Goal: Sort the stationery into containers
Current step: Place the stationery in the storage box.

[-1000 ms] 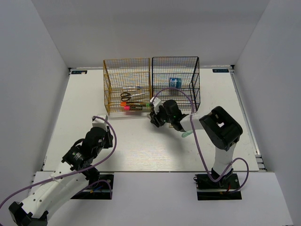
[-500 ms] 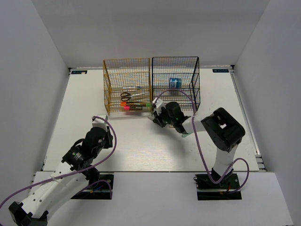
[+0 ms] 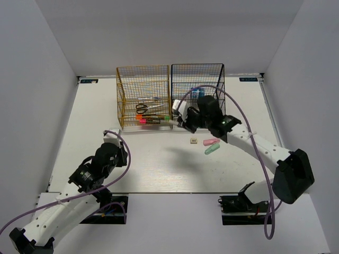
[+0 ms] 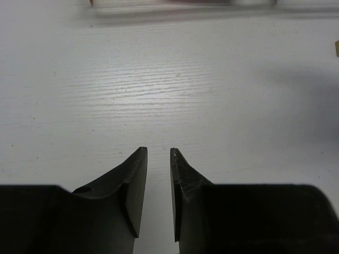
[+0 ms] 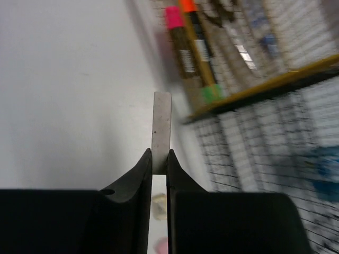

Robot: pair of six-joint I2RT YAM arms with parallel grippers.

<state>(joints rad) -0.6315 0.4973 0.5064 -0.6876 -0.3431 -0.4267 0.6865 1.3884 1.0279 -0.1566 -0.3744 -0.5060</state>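
My right gripper [image 5: 160, 154] is shut on a thin flat grey-white piece [image 5: 161, 124] that sticks out past its fingertips. In the top view it hovers in front of where the yellow wire rack [image 3: 123, 100] meets the black wire rack [image 3: 220, 87]. Scissors [image 3: 142, 107] and markers [image 3: 151, 120] with pink, orange and green ends lie in the yellow rack. A blue roll [image 3: 197, 93] sits in the black one. A beige cube [image 3: 194, 141], a pink piece [image 3: 211, 142] and a mint piece [image 3: 211, 150] lie on the table. My left gripper [image 4: 158, 153] hangs slightly open over bare table, holding nothing.
White walls close in the table [image 3: 106, 106] on three sides. The right arm's cable loops over the front of the black rack. In the right wrist view the pink marker end [image 5: 173, 17] and the green marker end [image 5: 212, 93] lie just ahead of the held piece.
The right arm has stretched out and lifted toward the racks, uncovering the cube, pink and mint pieces. Its jaws have closed on the flat piece. The left arm is unchanged.
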